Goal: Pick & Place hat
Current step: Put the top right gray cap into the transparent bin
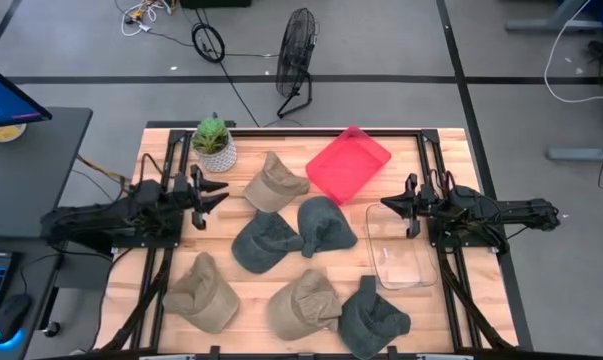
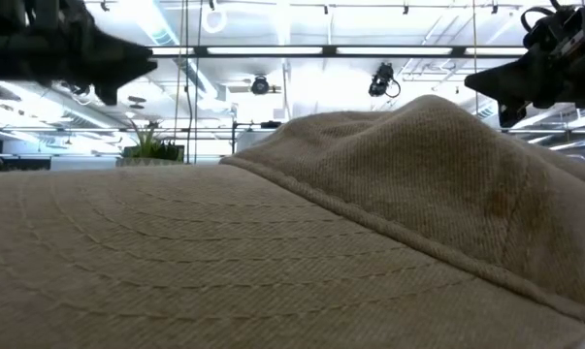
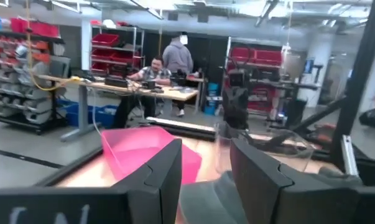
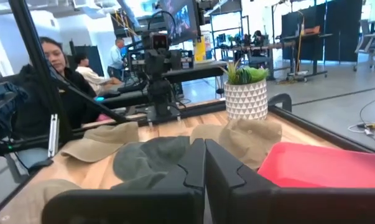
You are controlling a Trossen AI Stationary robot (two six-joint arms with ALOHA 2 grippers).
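Nearest the front edge of the light wooden slatted surface (image 1: 421, 305) lie three soft fabric caps in a row: a tan cap (image 1: 203, 291) on the left, a second tan cap (image 1: 304, 301) in the middle, and a dark grey-green cap (image 1: 372, 319) just right of it, touching it. In the low view, tan cloth (image 2: 273, 242) fills the lower part of the frame, pressed close to the lens.

Further back, at the middle of the surface, two more dark grey-green caps sit together and touch: one (image 1: 264, 241) to the left, one (image 1: 326, 224) to the right. Right of them stands a clear plastic rectangular bin (image 1: 401, 246).

At this same depth, the arms hang above the side rails. The left end effector (image 1: 214, 196) points inward from the left with its fingers (image 3: 165, 180) spread and nothing between them. The right end effector (image 1: 389, 204) points inward over the clear bin's far corner, its fingers (image 4: 193, 165) pressed together on nothing.

Behind the middle caps, a third tan cap (image 1: 274, 182) lies near the back. To its right a shallow red plastic tray (image 1: 349, 163) sits turned at an angle. To its left, at the back left corner, stands a small green plant in a white patterned pot (image 1: 214, 143).

Beyond the surface, people sit at desks in the room.
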